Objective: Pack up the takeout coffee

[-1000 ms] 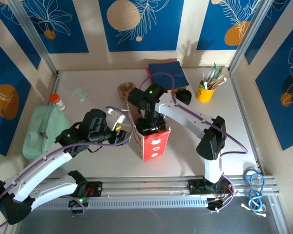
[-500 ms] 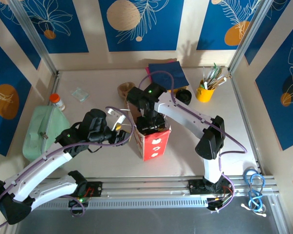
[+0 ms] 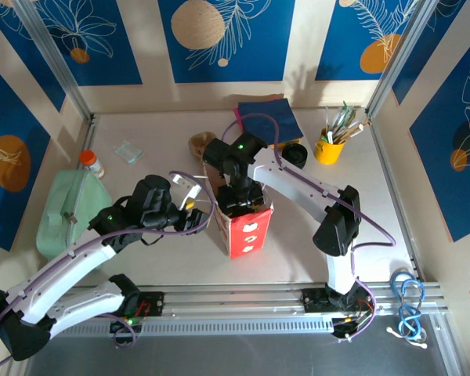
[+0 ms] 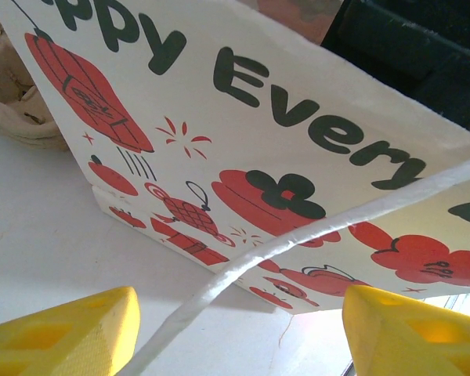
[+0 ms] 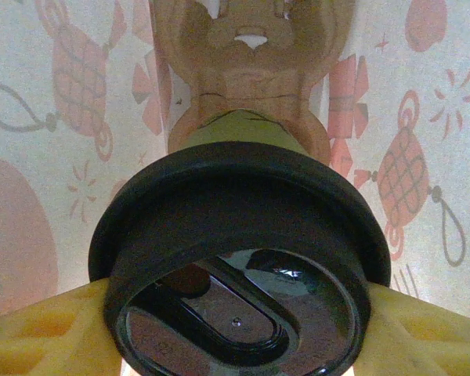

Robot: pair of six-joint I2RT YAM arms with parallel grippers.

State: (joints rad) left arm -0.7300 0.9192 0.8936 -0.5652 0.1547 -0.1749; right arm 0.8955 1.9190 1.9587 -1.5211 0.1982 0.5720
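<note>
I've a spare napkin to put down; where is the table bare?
Bare: back strip between plastic packet and pulp carrier; right side between the right arm and rail, nearer than the yellow pot. Crowded around the paper bag.

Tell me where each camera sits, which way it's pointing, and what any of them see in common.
Top external: above and behind the bases, looking down on the table; left arm and right arm meet at the paper bag.
Left wrist: low beside the bag, facing its printed side; left gripper open, the bag's handle crossing between its yellow fingers.
Right wrist: inside the bag, looking down; right gripper clamps the takeout coffee above the cup carrier.
Shared: all three see the bag.
</note>
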